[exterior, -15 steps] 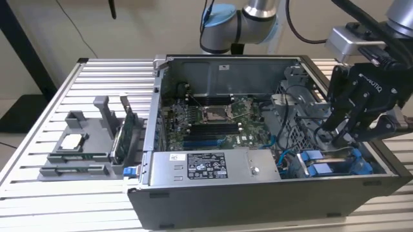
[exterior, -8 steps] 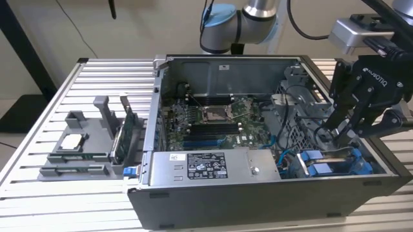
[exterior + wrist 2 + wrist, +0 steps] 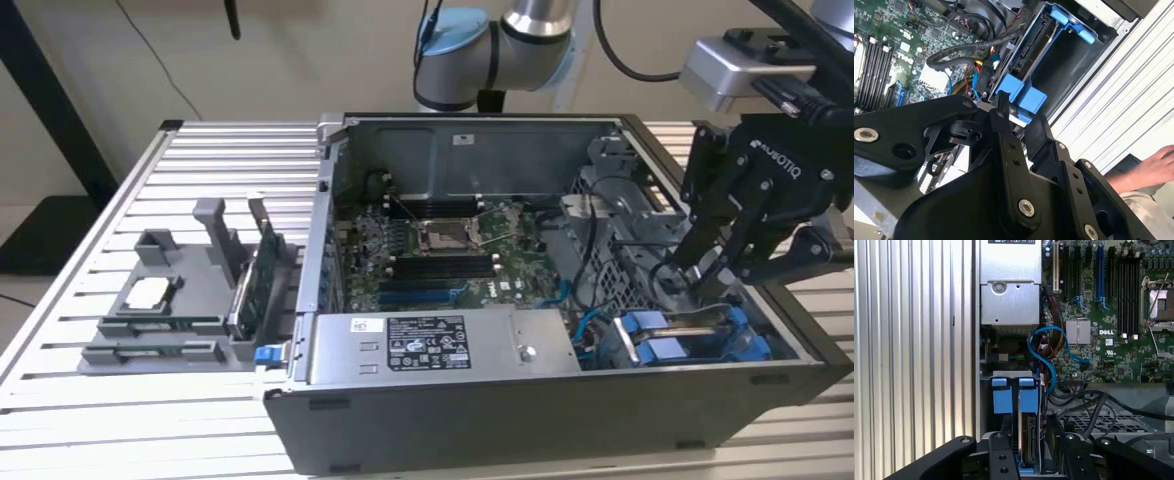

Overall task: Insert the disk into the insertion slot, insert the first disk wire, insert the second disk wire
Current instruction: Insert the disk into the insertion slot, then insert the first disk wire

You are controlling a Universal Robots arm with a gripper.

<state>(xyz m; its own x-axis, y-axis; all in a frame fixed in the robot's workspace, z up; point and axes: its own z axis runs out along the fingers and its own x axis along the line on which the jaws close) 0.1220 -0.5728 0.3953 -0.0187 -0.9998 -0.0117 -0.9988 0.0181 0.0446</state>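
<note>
The disk (image 3: 1029,440) stands on edge in its blue carrier (image 3: 1029,401) inside the insertion slot (image 3: 1010,374) of the dark drive cage, at the case's front corner on the exterior view's right (image 3: 681,340). My gripper (image 3: 1031,462) hangs right over it, open, with one black finger (image 3: 998,460) on each side of the carrier. In the second wrist view the gripper (image 3: 1019,122) sits just above the blue carrier tabs (image 3: 1024,97). A blue wire (image 3: 1046,347) and black cables (image 3: 969,45) lie loose beside the cage, not plugged into the disk.
The open computer case (image 3: 400,430) lies on a slatted metal table (image 3: 200,160). Its power supply (image 3: 441,340) and motherboard (image 3: 441,240) sit next to the cage. A grey parts holder (image 3: 167,300) stands at the exterior view's left. A person's hand (image 3: 1154,167) rests beyond the case.
</note>
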